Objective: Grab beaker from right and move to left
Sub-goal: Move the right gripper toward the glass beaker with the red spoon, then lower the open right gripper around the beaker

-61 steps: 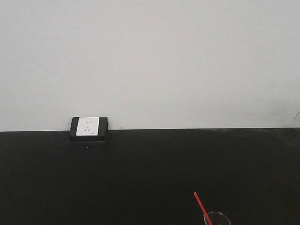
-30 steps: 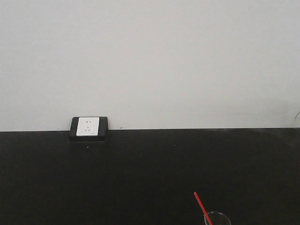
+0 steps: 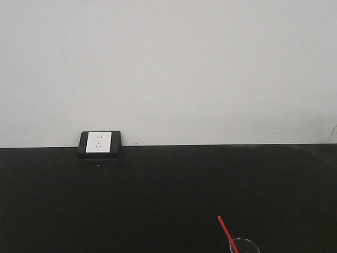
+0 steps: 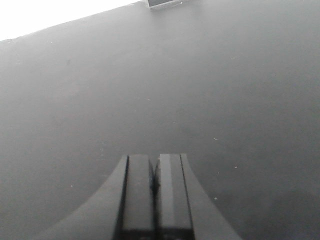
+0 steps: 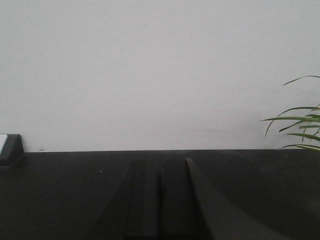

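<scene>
**Q:** Where is the beaker placed?

**A:** The beaker (image 3: 244, 246) is shown at the bottom edge of the front-facing view, right of centre, on the black tabletop (image 3: 158, 200). Only its clear rim is seen, as the body is cut off by the frame. A thin red stirring rod (image 3: 227, 233) is seen rising from it, tilted toward the upper left. A white socket plate in a black box (image 3: 99, 144) is set at the back of the tabletop against the white wall (image 3: 168, 68). It lies left of centre and well apart from the beaker.

**Q:** How is the left gripper presented?

**A:** In the left wrist view, the left gripper (image 4: 155, 161) is shown with its two fingers pressed together, and only a thin dark seam is left between them. Nothing is held. Dark tabletop is seen ahead of it, and the socket box is glimpsed at the far top edge.

**Q:** And the right gripper?

**A:** The right gripper (image 5: 160, 167) is likewise shown closed, with nothing between its fingers. The wall is seen beyond it, with green plant leaves (image 5: 300, 125) at the right edge.

**Q:** How is the beaker placed relative to the grippers?

**A:** This cannot be told. The beaker is recorded in the front-facing view alone, and each gripper in its own wrist view alone.
</scene>
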### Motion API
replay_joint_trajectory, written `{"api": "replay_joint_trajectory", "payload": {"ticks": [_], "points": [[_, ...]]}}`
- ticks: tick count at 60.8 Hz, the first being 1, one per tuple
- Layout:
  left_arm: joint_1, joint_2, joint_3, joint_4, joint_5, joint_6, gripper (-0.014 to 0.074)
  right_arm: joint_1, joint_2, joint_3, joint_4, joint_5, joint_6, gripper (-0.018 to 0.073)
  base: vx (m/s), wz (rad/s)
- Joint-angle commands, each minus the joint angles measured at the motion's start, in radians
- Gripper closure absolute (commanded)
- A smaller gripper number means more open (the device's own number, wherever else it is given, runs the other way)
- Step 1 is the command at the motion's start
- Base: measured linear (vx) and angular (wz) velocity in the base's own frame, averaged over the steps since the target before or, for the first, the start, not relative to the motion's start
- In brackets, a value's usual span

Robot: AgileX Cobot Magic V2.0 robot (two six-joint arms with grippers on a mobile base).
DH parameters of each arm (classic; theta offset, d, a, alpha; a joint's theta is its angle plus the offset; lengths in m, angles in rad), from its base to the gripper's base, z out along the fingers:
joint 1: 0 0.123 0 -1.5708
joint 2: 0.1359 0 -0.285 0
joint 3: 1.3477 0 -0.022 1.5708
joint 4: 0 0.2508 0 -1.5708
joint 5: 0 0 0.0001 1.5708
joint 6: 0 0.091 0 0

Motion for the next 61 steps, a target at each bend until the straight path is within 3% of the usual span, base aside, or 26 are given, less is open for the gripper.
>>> {"api": "replay_joint_trajectory", "payload": {"ticks": [1, 6, 22, 24, 37, 44, 55, 61], "points": [[-0.002, -0.006, 0.019, 0.001, -0.077, -0.001, 0.0603, -0.003, 0.009, -0.038, -0.005, -0.085, -0.001, 0.0461, 0.00, 0.00], [-0.002, -0.006, 0.019, 0.001, -0.077, -0.001, 0.0603, -0.003, 0.009, -0.038, -0.005, -0.090, -0.001, 0.0364, 0.00, 0.00], [-0.002, -0.006, 0.019, 0.001, -0.077, -0.001, 0.0603, -0.003, 0.009, -0.038, -0.005, -0.091, -0.004, -0.0142, 0.00, 0.00], [-0.002, -0.006, 0.019, 0.001, -0.077, -0.001, 0.0603, -0.003, 0.009, -0.038, -0.005, -0.091, -0.004, -0.0174, 0.00, 0.00], [-0.002, -0.006, 0.019, 0.001, -0.077, -0.001, 0.0603, -0.002, 0.009, -0.038, 0.030, -0.094, 0.048, -0.0160, 0.00, 0.00], [-0.002, -0.006, 0.019, 0.001, -0.077, -0.001, 0.0603, -0.002, 0.009, -0.020, 0.031, -0.168, 0.066, -0.0137, 0.00, 0.00], [-0.002, -0.006, 0.019, 0.001, -0.077, -0.001, 0.0603, -0.002, 0.011, 0.116, -0.112, -0.433, 0.076, -0.0083, 0.00, 0.00], [-0.002, -0.006, 0.019, 0.001, -0.077, -0.001, 0.0603, -0.002, 0.038, 0.216, -0.188, -0.522, 0.136, -0.0043, 0.00, 0.00]]}}
